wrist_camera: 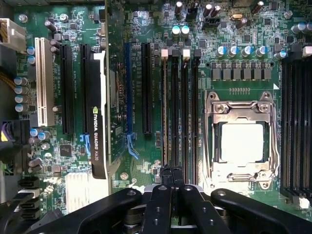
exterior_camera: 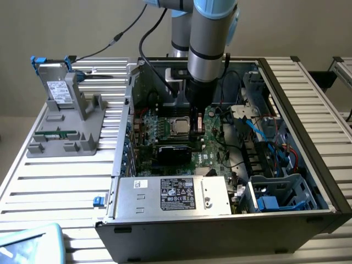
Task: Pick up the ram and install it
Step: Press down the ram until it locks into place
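My hand (wrist_camera: 171,183) is down inside the open computer case (exterior_camera: 308,104), at the centre of the exterior view, just to that view's right of the CPU socket (exterior_camera: 177,127).

Fingers are closed with no ram between them; it shows edge-on as a thin strip in a slot, running up from the fingertips in the wrist view.

Ram sits in the bank of 4 memory slots (wrist_camera: 179,112) that lie just beside the CPU socket (wrist_camera: 242,141).

Long axis: I judge the stick runs parallel to the slots, which go up-and-down in the wrist picture.

It stands in the leftmost of the 4 slots in the wrist view; I cannot tell whether it is fully seated.

Graphics card (wrist_camera: 99,117) stands well to the left in the wrist frame, apart from the hand.
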You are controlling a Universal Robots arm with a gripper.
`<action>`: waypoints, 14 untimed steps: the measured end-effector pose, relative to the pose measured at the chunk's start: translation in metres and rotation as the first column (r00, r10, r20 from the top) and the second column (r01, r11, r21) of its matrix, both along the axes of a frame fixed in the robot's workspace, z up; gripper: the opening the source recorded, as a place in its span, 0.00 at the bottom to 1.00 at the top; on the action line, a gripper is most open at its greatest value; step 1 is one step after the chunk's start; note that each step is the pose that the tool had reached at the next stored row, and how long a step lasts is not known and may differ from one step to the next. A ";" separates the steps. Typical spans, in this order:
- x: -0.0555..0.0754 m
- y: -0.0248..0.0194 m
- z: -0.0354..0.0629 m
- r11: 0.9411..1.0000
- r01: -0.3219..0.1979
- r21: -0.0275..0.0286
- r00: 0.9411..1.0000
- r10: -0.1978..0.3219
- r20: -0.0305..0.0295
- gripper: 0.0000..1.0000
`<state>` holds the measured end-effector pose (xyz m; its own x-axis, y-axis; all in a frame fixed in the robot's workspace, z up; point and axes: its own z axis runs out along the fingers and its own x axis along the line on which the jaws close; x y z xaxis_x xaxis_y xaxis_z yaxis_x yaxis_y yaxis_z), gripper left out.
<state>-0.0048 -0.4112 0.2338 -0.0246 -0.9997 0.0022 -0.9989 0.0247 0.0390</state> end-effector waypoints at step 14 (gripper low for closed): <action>0.000 0.0000 -0.0030 1.000 0.000 0.000 1.000 0.000 0.003 0.11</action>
<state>-0.0048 -0.4112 0.2308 -0.0246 -0.9997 0.0022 -0.9991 0.0247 0.0358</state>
